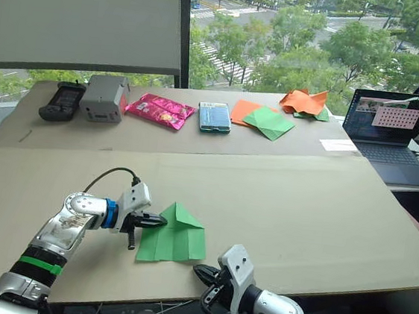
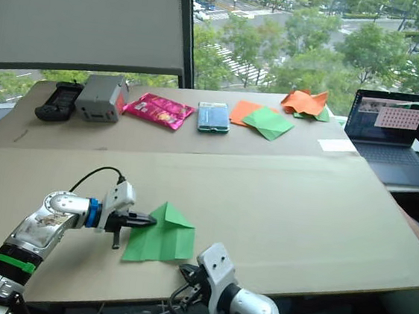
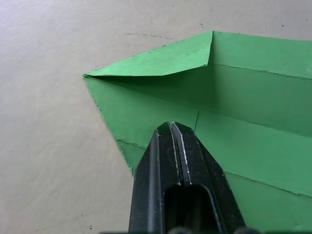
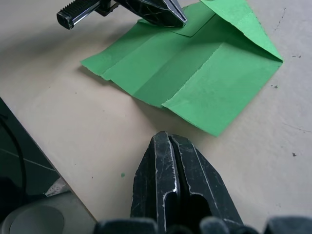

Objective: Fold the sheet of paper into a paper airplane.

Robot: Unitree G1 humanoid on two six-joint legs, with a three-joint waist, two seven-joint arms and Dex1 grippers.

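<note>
Left eye view, my left claw (image 1: 159, 221) pressed closed on the folded sheet of paper (image 1: 175, 237), lower centre of frame on the tabletop (image 1: 302, 204), my right claw (image 4: 169, 141) closed, just beside the sheet's near edge.

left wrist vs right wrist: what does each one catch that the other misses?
Left wrist: the raised triangular flap at the pointed end of the bright green creased sheet of paper, with the left gripper shut and its tips over the sheet.

Right wrist: the sheet's overlapping side panel and its squarer end, the left gripper seen from outside, the table edge, and the right gripper shut, short of the paper.

Both: the same green sheet on the tan table surface.
</note>
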